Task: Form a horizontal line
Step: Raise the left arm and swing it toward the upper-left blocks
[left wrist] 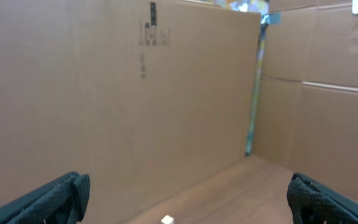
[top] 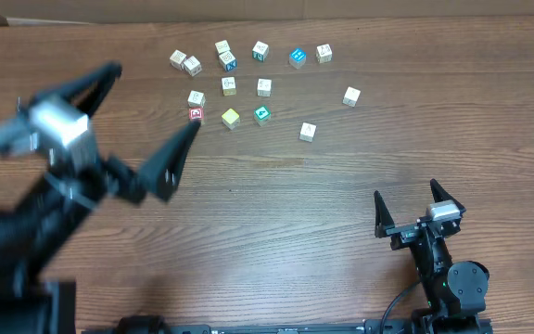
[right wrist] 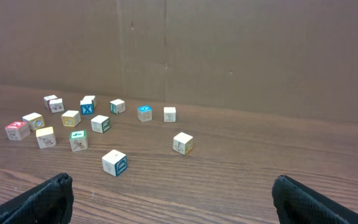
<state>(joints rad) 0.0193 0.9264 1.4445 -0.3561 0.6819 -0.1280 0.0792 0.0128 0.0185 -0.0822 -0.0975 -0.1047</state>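
Overhead: my left pincer (top: 154, 96) and right pincer (top: 405, 190), both spread, empty; small red-faced lettered cube (top: 195, 114), judged light, rigid, slick, best pinched across opposite flat faces.

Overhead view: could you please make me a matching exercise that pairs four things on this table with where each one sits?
Things:
1. red-faced cube
2. blue-topped cube
3. left gripper
4. right gripper

Places:
A. near edge of the table, at the right, far from every cube
B. far row, second from the right
C. left side, blurred, jaws spread wide
D. left end of the near row, beside the pale yellow cube

Pairs: 1-D, 2-B, 3-C, 4-A.
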